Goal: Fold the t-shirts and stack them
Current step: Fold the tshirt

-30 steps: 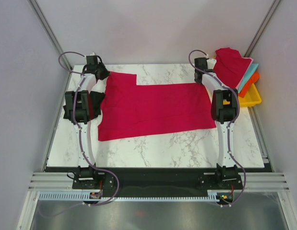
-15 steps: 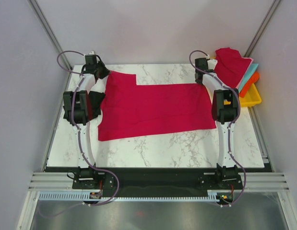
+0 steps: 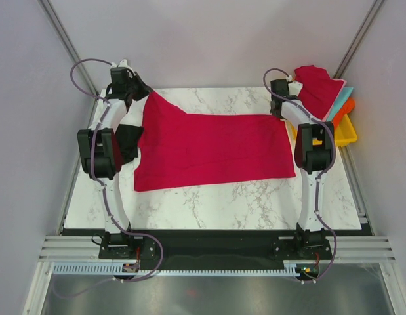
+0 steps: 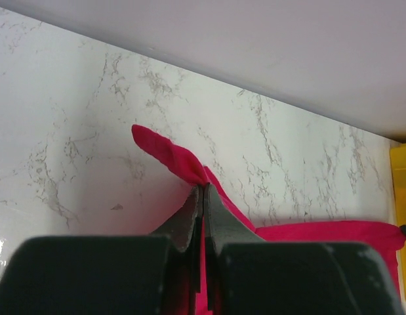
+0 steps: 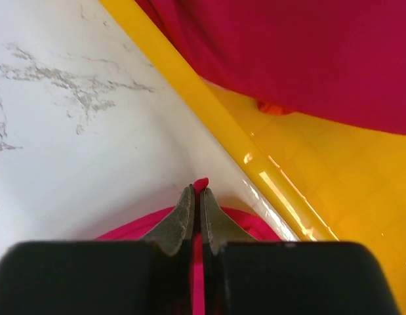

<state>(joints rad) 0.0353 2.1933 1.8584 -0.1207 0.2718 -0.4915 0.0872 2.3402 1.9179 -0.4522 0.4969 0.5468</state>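
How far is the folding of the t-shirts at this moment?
Done: no folded stack shows yet. In hand: one red t-shirt lies spread out, the left pincer and right pincer each shut on a far corner. Remaining: fold it, then the black shirt and the heap over the yellow tray.

Soft, even light is coming from overhead. The lifted shirt is casting a faint shadow on the desk, the yellow tray is catching glare, and close-up stuff is blurring.

Matt red cloth t-shirt, glossy yellow plastic tray
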